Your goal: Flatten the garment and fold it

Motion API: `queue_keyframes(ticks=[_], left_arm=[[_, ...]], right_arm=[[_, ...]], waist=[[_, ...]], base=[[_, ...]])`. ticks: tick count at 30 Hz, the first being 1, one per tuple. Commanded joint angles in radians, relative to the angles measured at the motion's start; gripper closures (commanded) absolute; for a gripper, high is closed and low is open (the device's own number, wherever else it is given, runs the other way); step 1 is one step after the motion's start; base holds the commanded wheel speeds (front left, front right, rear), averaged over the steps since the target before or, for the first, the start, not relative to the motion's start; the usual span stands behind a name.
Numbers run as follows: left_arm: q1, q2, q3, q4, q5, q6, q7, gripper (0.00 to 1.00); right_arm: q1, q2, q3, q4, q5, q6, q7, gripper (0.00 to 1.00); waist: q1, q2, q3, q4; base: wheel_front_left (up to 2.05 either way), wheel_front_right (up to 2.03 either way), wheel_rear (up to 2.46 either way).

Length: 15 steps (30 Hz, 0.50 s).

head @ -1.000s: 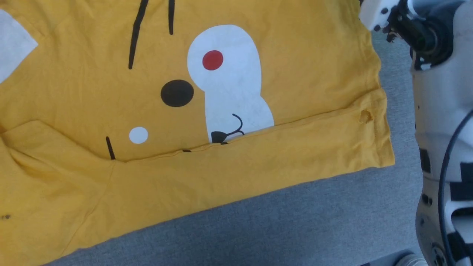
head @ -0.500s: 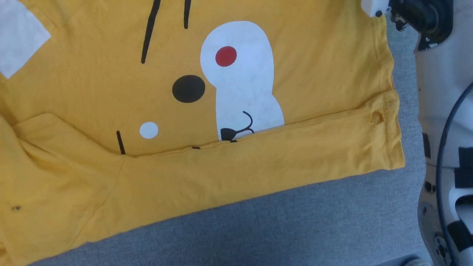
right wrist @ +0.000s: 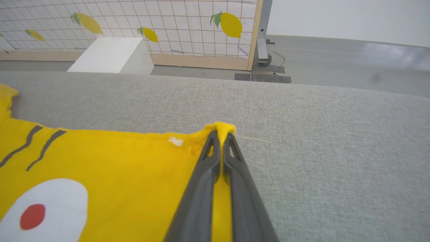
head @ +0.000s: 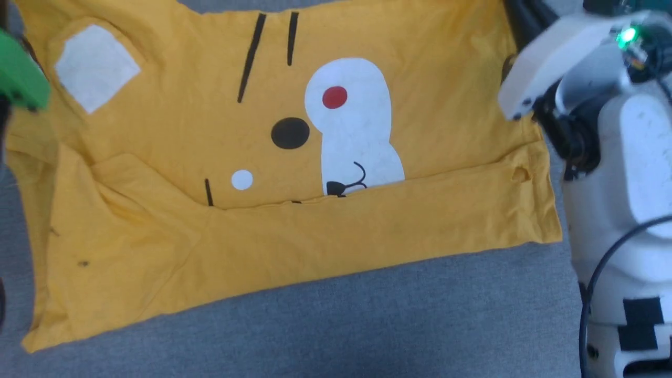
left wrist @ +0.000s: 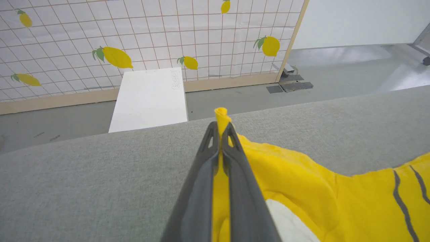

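The mustard-yellow garment [head: 294, 247] lies spread on the grey padded surface [head: 367, 325], print side up. A band along its near edge is folded over the lower part of the cartoon face. In the left wrist view my left gripper [left wrist: 221, 129] is shut on a pinch of the garment [left wrist: 302, 188] at its far left corner, with a tuft sticking out past the tips. In the right wrist view my right gripper [right wrist: 221, 137] is shut on the far right corner of the garment [right wrist: 117, 168]. My white right forearm [head: 619, 157] stands beside the garment's right edge.
A green part [head: 18, 79] shows at the head view's left edge. Beyond the padded surface's far edge [left wrist: 100, 141] are a white block [left wrist: 149, 97], a lemon-patterned screen [left wrist: 151, 33] and grey floor [right wrist: 336, 57].
The head camera has shifted and takes in more of the garment, up to its far edge. My right forearm has come in over the far right corner, and the right gripper has shut there.
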Motion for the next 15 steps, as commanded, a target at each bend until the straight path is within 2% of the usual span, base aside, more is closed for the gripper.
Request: queue_keyframes(ticks=[1,9,15], left_arm=[[0.073,0.006,0.014,-0.031,-0.027,0.001,-0.031,1.0],[0.426,0.006,0.051,-0.188,-0.126,0.031,-0.135,1.0],[0.617,-0.009,0.057,-0.232,-0.198,0.029,-0.174,1.0]], right_arm=[[0.042,-0.011,0.008,-0.012,0.011,-0.002,-0.029,1.0],[0.222,-0.074,0.01,-0.059,0.059,-0.002,-0.111,1.0],[0.318,-0.114,-0.002,-0.05,0.062,-0.002,-0.083,1.0]], waist=[[0.0001,0.0,-0.101,0.049],[0.0001,0.0,-0.23,0.102],[0.0001,0.0,-0.278,0.126]], base=[[0.0,0.0,0.0],[0.0,0.0,0.0],[0.0,0.0,0.0]])
